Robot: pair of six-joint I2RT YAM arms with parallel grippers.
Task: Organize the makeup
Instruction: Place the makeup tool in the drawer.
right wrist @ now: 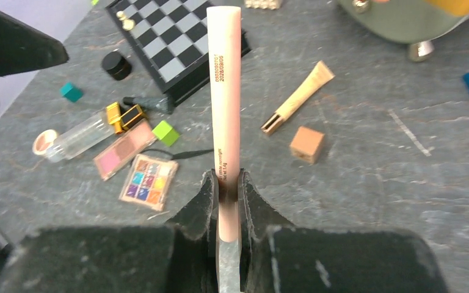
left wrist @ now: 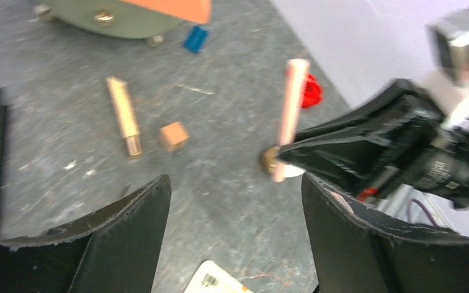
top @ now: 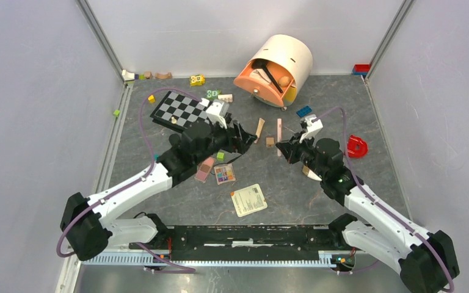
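My right gripper [right wrist: 226, 183] is shut on the lower end of a pink pencil [right wrist: 226, 91] and holds it above the table, as the top view [top: 279, 135] also shows. My left gripper [top: 244, 137] is open and empty, just left of the pencil [left wrist: 293, 104]. Its fingers [left wrist: 128, 226] frame bare table. A multicolour palette [right wrist: 148, 181], a pink palette [right wrist: 125, 149] and a clear tube [right wrist: 79, 135] lie near the left arm. A beige tube [right wrist: 298, 97] lies left of the pencil. A peach round case [top: 278, 67] lies open at the back with a black brush [top: 272, 76] inside.
The black-and-grey chessboard [top: 180, 110] lies behind the left gripper. A tan cube [right wrist: 307, 144], a green cube [right wrist: 165, 132], a blue brick [top: 304, 111] and a red piece [top: 356, 146] lie scattered. A white card [top: 248, 199] lies near the front, and walls enclose the table.
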